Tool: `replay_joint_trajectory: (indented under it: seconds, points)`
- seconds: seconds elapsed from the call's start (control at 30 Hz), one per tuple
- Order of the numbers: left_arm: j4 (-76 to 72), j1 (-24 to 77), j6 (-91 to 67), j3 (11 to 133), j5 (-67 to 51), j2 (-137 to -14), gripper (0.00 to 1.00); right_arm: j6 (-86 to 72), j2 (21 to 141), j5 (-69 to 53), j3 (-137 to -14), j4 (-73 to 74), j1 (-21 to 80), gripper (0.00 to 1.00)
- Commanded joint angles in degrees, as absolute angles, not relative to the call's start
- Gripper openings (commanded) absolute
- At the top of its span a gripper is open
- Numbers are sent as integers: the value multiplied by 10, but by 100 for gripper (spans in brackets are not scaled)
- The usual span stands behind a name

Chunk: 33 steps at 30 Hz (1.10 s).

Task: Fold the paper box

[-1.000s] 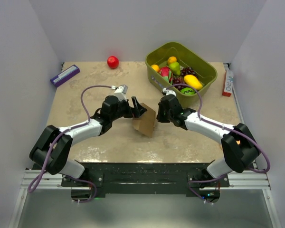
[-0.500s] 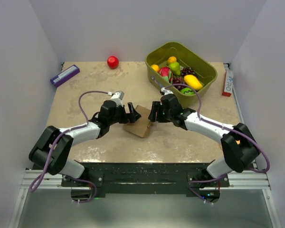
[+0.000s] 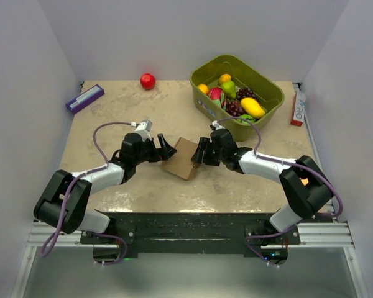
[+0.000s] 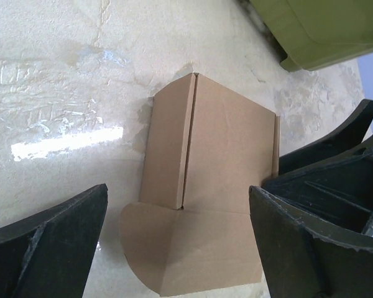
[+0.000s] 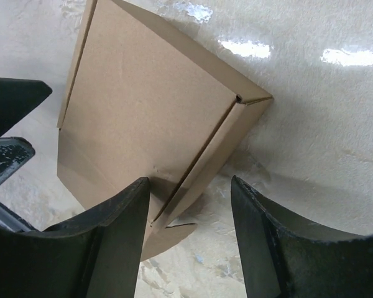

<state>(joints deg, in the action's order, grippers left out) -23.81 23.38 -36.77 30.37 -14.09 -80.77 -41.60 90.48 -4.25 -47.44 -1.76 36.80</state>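
The paper box point(image 3: 182, 158) lies partly folded mid-desk point(image 3: 112, 124), between my arms. My left gripper point(image 3: 164, 148): jaws spread wide, clear of it. My right gripper point(image 3: 199, 153): jaws spread astride one side wall, not pinching, presumably staged for a fold.

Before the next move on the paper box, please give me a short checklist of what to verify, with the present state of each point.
1. The left claw is open: ok.
2. The right claw is open, not clamped: ok.
3. The paper box lies on the table between both claws: ok.
4. The box is closed completely: not ok, a rounded flap sticks out.
5. The right claw's fingers are free of the box: cannot tell.
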Motion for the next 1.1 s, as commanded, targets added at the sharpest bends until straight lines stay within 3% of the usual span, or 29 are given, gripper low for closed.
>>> replay_joint_trajectory:
  seconds: [0.0,0.3,0.63,1.07]
  points:
    - [-266,227,-360,302,-149,-795,100,-438,868,-47,-458,-42,367,61]
    - [-289,227,-353,323,-162,-836,99,-450,799,-8,-427,-18,364,61]
    - [-314,227,-351,333,-175,-864,98,-443,831,-20,-430,-24,364,48]
    - [-324,227,-347,341,-185,-891,88,-435,855,-16,-430,-25,365,43]
